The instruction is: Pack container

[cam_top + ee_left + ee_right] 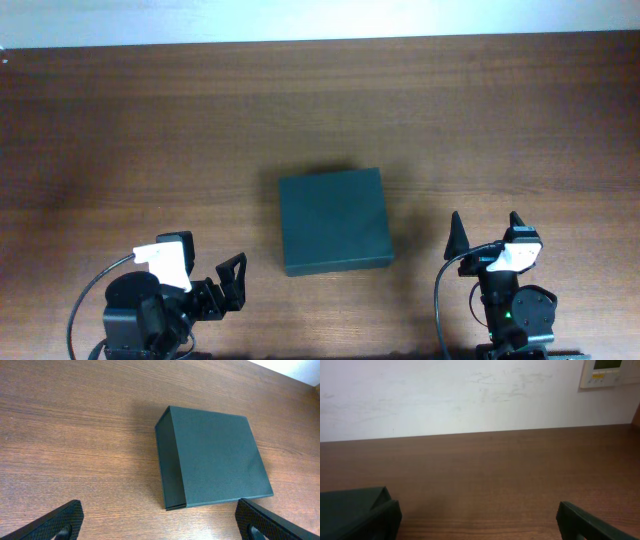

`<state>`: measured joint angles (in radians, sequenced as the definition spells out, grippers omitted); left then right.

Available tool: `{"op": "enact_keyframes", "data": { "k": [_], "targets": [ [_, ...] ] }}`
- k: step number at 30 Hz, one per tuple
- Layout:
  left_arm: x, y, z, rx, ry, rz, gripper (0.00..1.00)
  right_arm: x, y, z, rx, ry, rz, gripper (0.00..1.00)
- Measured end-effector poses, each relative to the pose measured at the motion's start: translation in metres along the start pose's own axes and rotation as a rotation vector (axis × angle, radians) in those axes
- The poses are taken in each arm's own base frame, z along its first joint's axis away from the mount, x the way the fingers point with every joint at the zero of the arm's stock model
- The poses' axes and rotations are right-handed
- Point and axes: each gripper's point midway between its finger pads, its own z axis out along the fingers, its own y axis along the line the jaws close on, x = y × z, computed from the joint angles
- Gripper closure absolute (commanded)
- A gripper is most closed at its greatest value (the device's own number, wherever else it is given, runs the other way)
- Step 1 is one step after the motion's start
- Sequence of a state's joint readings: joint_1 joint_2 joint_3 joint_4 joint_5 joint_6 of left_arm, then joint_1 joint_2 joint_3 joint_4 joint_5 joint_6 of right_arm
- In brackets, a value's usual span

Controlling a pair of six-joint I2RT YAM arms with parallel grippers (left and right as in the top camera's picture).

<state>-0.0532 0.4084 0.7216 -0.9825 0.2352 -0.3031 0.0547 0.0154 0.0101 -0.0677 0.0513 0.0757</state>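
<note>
The container [334,220] is a dark green-black squarish box lying flat and closed in the middle of the wooden table. It also shows in the left wrist view [214,455] and as a corner at the lower left of the right wrist view [347,502]. My left gripper [226,283] is open and empty, near the front edge to the left of the box; its fingertips frame the left wrist view [160,527]. My right gripper [487,232] is open and empty, to the right of the box [480,522].
The brown wooden table [150,130] stretches around the box. A white wall [470,395] stands behind the far edge, with a small wall panel [610,372] at the upper right.
</note>
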Motion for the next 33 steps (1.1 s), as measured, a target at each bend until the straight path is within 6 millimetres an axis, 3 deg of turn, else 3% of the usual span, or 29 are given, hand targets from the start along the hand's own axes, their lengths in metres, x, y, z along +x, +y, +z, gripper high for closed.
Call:
{"op": "enact_keyframes", "data": {
  "k": [23,28,33],
  "targets": [
    [0.001,0.007,0.0,-0.039,0.001,-0.003,0.01,0.0,0.0,0.0,0.0,0.0,0.0,0.01],
    [-0.041,0.0,-0.004,-0.033,-0.178,0.128,0.01,0.0,0.0,0.0,0.0,0.0,0.0,0.01],
    [-0.088,-0.02,-0.031,-0.007,-0.428,0.326,0.01,0.0,0.0,0.0,0.0,0.0,0.0,0.01]
  ]
}}
